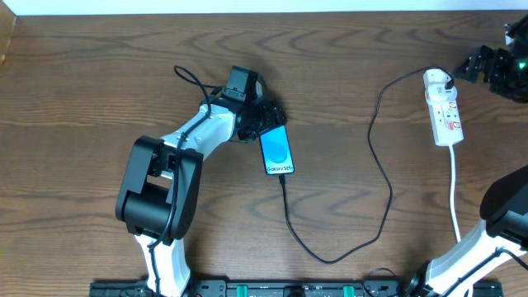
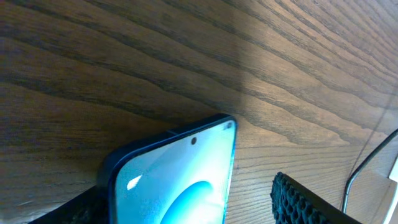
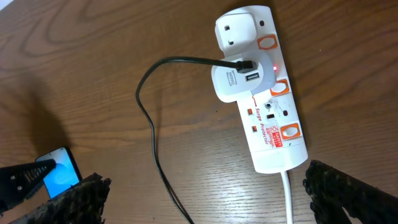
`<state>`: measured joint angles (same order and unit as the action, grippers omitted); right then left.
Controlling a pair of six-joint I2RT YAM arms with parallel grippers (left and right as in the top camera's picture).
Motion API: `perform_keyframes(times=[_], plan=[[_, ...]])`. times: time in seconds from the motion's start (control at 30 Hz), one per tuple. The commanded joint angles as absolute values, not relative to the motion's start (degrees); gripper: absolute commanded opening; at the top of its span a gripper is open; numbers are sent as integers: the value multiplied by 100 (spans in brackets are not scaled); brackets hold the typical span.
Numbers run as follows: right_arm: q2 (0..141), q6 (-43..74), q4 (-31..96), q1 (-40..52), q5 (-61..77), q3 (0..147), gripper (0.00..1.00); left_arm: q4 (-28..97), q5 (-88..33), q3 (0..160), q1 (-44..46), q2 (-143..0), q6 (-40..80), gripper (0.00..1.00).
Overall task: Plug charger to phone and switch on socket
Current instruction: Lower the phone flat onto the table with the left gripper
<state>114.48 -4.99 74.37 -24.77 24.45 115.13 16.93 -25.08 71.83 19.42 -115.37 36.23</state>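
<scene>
The phone (image 1: 276,150) lies near the middle of the bench (image 1: 99,66), screen up & lit blue. Its long way runs from far edge to near edge, a bit tilted. The L claw (image 1: 262,120) is spread around its far end. One finger is right by the phone's side and the other has a gap, so no pinch. The charger (image 1: 384,165) tip looks pushed into the phone's near end, but it's too small to be sure. The thin black wire loops by the near edge, then goes up to the strip (image 1: 443,111) near the far R corner.

The strip's long way also runs far to near. The R claw (image 1: 472,66) hangs just beside its far end, fingers spread wide, holding nothing. The R arm is much nearer; the L arm is well apart. So the switch job is prob. for the R claw, down onto the switches (image 3: 290,132) along one long side.

No boxes or bowls. In the strip's holes sit the white adapter (image 3: 239,81) w/ the wire in it, & a white block (image 3: 242,28) at the far end. A red dot (image 3: 275,67) glows by the adapter, so power may be on already.
</scene>
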Motion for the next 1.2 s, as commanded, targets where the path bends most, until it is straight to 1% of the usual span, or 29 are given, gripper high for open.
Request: perform_keyframes(times=[0.0,0.47,0.63,0.9,1.17], plan=[[11424,-473,7456,-2453,2521,11555,99,2016,-1743,6853,1920,-11970,3651,75],[11424,-475,7459,-2453,2519,11555,99,2123,-1647,6860,1876,-11865,3564,75],[11424,-475,7459,-2453,2519,11555,99,2563,-1011,6914,1800,-11491,3533,75],[11424,-475,7454,-2453,2519,11555,99,2773,-954,6919,1769,-10709,2689,75],[11424,-475,7413,-2456,2279,11555,99,3002,-934,6919,1769,-9996,2333,75]])
